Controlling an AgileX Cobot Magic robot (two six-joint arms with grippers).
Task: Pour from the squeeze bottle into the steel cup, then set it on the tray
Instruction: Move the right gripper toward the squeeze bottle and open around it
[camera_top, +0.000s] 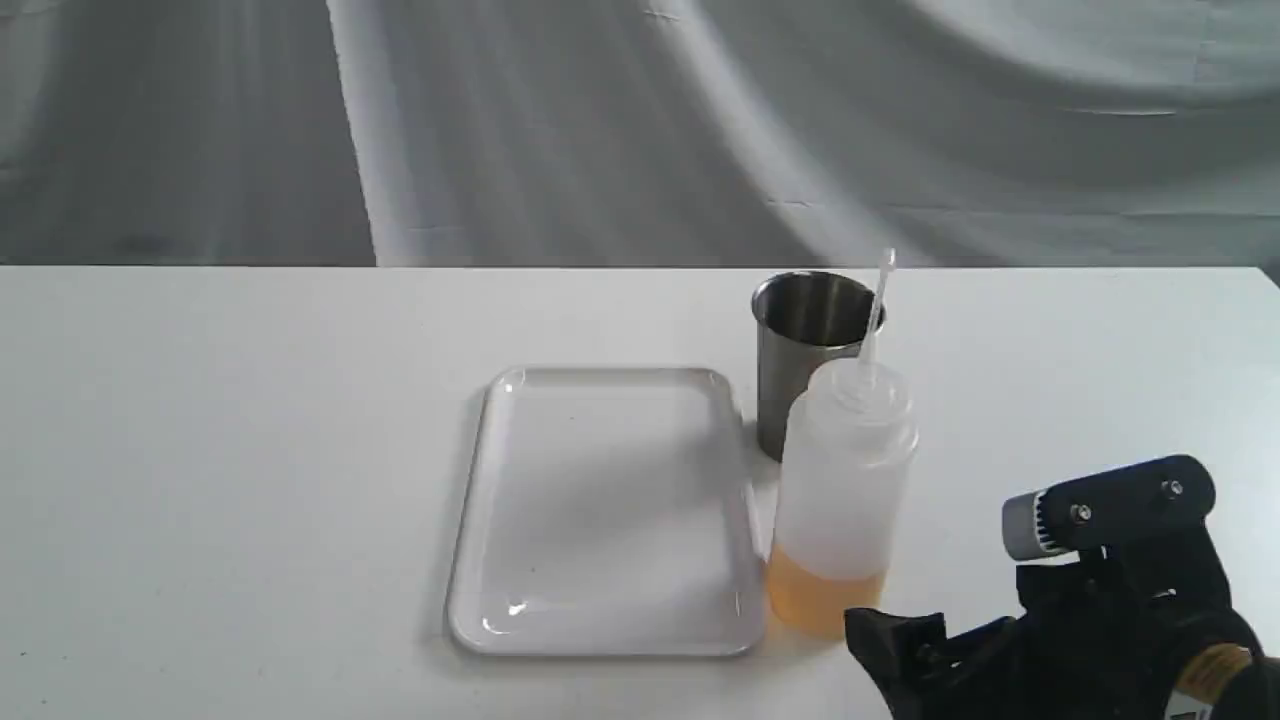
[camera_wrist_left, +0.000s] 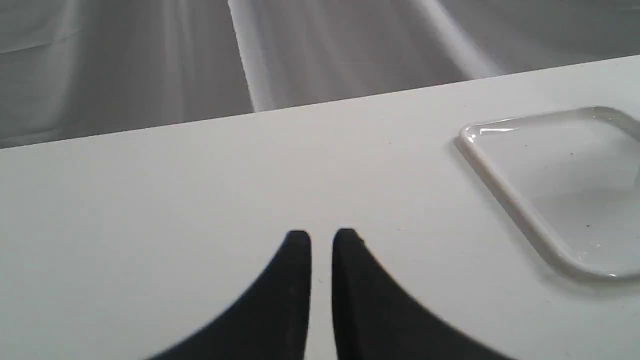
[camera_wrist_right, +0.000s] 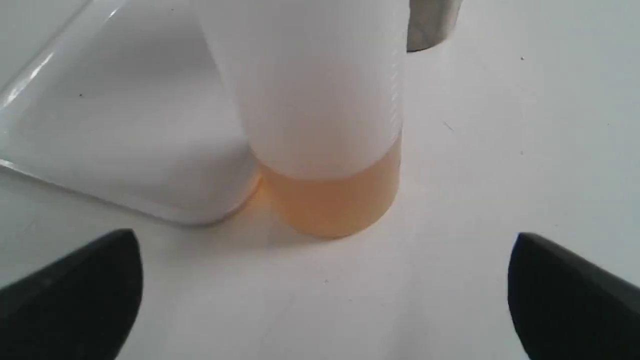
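Note:
The squeeze bottle stands upright on the table, a shallow layer of amber liquid at its base and its thin nozzle pointing up. It sits right beside the near right corner of the white tray. The steel cup stands just behind the bottle, upright. My right gripper is open wide and low over the table, a short way in front of the bottle; one of its fingers shows in the exterior view. My left gripper is shut with nothing in it, over bare table left of the tray.
The white table runs back to a far edge, with grey draped cloth behind it. The tray holds nothing. The cup's base shows past the bottle in the right wrist view.

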